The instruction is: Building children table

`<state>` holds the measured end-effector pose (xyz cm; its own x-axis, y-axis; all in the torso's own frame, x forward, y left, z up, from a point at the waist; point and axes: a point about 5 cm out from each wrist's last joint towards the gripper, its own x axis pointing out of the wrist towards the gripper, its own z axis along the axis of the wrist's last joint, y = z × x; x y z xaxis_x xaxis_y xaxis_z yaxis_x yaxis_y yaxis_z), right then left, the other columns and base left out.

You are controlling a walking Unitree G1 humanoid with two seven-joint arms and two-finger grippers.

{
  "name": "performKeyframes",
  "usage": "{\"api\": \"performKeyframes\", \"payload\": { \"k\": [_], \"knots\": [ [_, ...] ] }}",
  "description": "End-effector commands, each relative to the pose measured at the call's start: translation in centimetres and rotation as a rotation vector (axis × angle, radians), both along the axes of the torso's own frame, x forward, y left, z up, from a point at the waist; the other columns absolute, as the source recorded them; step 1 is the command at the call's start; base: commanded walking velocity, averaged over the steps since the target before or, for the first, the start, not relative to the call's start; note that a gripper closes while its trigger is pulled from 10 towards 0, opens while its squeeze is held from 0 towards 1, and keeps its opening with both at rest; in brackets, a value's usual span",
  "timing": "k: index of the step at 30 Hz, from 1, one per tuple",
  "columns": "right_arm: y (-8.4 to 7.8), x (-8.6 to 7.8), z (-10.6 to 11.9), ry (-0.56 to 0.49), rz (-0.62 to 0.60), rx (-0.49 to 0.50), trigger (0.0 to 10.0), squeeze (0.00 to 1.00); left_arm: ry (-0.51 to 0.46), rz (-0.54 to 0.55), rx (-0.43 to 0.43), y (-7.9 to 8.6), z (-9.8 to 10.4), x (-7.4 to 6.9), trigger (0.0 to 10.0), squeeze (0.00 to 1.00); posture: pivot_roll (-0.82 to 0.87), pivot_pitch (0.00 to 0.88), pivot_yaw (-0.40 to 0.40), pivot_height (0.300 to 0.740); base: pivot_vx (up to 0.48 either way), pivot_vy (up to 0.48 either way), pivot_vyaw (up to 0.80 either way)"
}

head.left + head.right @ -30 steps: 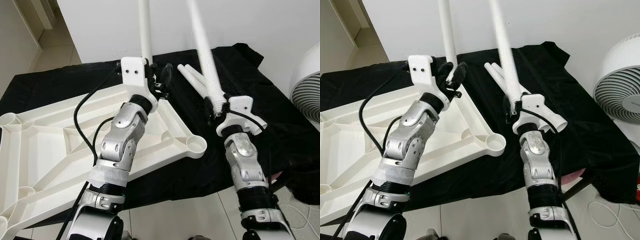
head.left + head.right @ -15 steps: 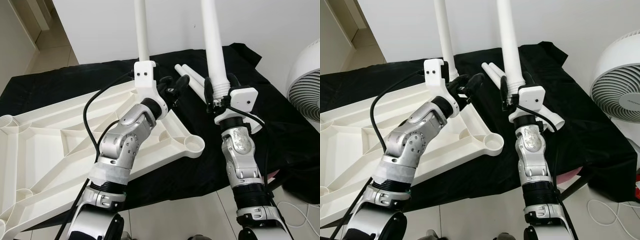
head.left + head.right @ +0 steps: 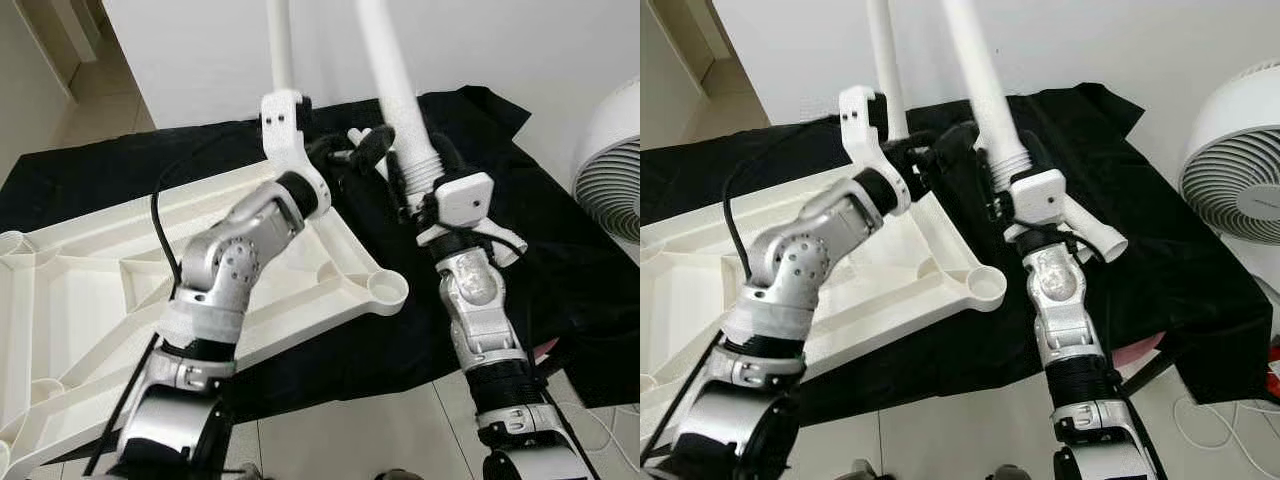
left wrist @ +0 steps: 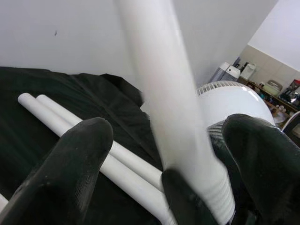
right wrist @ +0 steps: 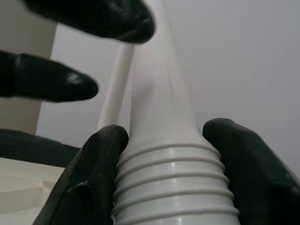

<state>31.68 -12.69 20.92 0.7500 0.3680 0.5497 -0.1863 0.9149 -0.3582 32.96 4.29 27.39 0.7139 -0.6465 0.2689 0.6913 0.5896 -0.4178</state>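
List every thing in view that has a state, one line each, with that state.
Right claw: shut on the table leg, at its ribbed end.
Left claw: open, fingertips just short of the held leg.
Table leg: held up, tilted.
Second leg: standing upright behind the left arm.
Tabletop: lying underside up on the black cloth.
Spare legs: two, lying side by side on the cloth.

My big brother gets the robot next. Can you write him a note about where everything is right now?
Right gripper: shut on a white table leg, held by its threaded end.
Left gripper: open, its fingertips just short of that same leg.
Tabletop: upside down on the black cloth.
Done: one leg already stands at the far corner.
Left: corner socket is empty; two more legs lie on the cloth.
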Motion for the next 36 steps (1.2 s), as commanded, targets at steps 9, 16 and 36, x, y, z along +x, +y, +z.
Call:
{"api": "performKeyframes", "payload": {
  "k": [9, 16, 36],
  "knots": [
    [1.7, -1.0, -1.1, -0.006, 0.104, -0.101, 10.0, 0.0, -0.12, -0.342, 0.0, -0.7, 0.6, -0.7, 10.0, 0.0, -0.16, 0.052, 0.129, 0.74, 0.0, 0.0, 0.0],
    [2.2, -1.5, -2.0, -0.001, 0.131, -0.149, 10.0, 0.0, -0.07, -0.326, 0.009, -0.6, 0.5, -0.1, 10.0, 0.0, -0.16, 0.059, 0.132, 0.74, 0.0, 0.0, 0.0],
    [2.7, -3.6, -5.5, 0.091, 0.158, -0.191, 10.0, 0.0, 0.065, -0.2, -0.018, 1.9, 1.9, 3.0, 10.0, 0.0, -0.16, 0.059, 0.144, 0.74, 0.0, 0.0, 0.0]
  ]
}}
